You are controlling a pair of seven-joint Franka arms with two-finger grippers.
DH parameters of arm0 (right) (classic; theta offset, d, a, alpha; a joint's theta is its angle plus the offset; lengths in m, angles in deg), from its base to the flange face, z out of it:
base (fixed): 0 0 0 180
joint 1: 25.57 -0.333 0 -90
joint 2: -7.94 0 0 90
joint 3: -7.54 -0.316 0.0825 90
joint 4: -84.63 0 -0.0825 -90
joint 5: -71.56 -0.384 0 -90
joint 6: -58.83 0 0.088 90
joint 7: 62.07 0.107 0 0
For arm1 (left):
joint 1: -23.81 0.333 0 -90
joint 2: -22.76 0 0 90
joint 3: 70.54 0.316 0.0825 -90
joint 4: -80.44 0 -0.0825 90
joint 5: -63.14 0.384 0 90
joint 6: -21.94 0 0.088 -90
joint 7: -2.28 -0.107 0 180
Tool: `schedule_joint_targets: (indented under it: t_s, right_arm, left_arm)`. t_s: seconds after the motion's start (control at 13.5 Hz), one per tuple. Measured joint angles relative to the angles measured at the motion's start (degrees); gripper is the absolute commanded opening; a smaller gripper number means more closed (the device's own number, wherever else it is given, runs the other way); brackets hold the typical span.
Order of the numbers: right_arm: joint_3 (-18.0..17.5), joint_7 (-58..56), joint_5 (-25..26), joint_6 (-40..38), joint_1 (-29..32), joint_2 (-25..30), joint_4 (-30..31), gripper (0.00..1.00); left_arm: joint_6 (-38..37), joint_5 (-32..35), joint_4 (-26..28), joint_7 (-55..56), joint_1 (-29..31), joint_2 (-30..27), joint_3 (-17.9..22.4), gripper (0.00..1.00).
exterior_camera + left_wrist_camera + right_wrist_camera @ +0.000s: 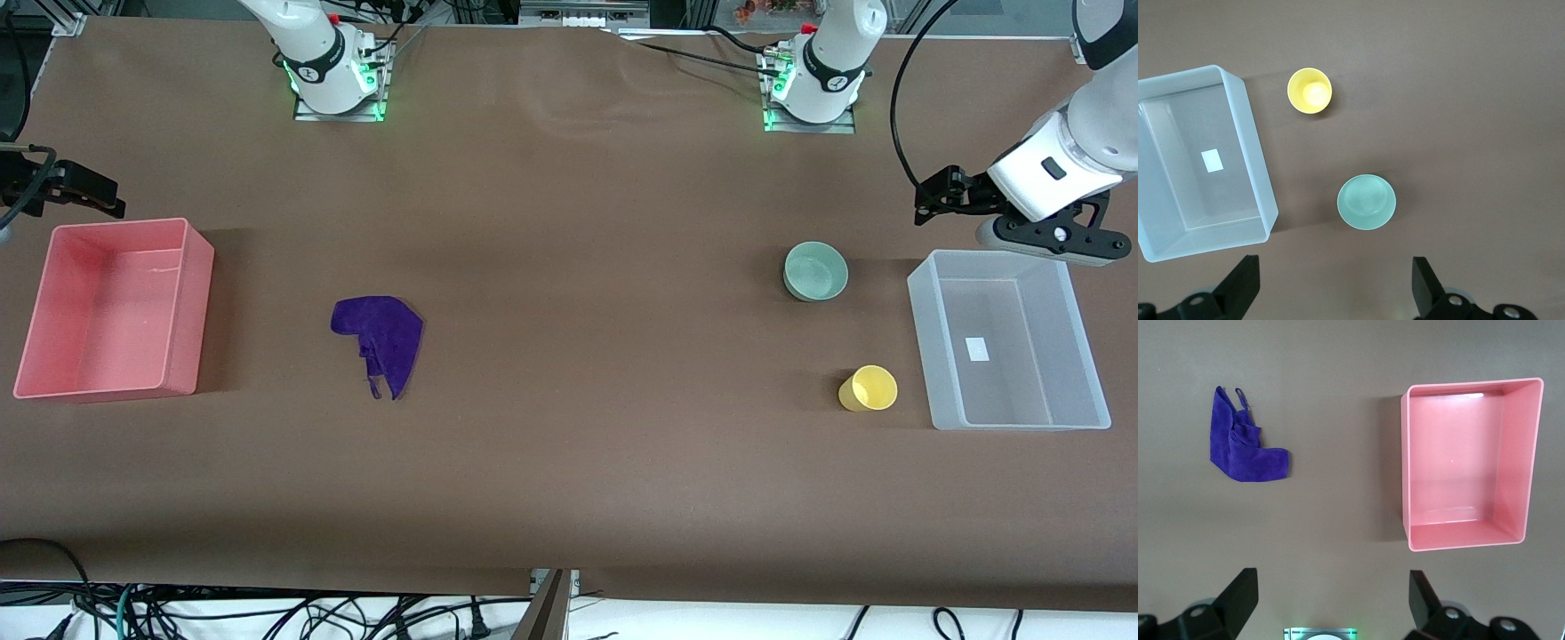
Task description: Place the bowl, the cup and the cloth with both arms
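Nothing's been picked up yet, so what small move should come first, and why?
Probably bring the left hand down over the bowl: it is open, holds nothing, and hangs above the clear bin, with the bowl beside that bin. The right hand waits open near the pink bin.

Brown paper-covered table (569, 222) spread wide under me, even overhead light with soft shadows, metal framing (569, 11) past its 12 o'clock edge, white floor (711, 622) at 6 o'clock, black cables (267, 613) tangled toward 7 o'clock
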Motion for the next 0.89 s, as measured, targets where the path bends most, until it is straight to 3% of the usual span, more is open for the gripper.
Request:
schedule_joint_targets:
  t_s: [0.89]
  right_arm:
    - [-0.1,0.0,-0.2,0.6,-0.1,-0.3,0.0,1.00]
  left_arm:
    - [-0.1,0.0,0.0,0.0,0.0,0.0,0.0,1.00]
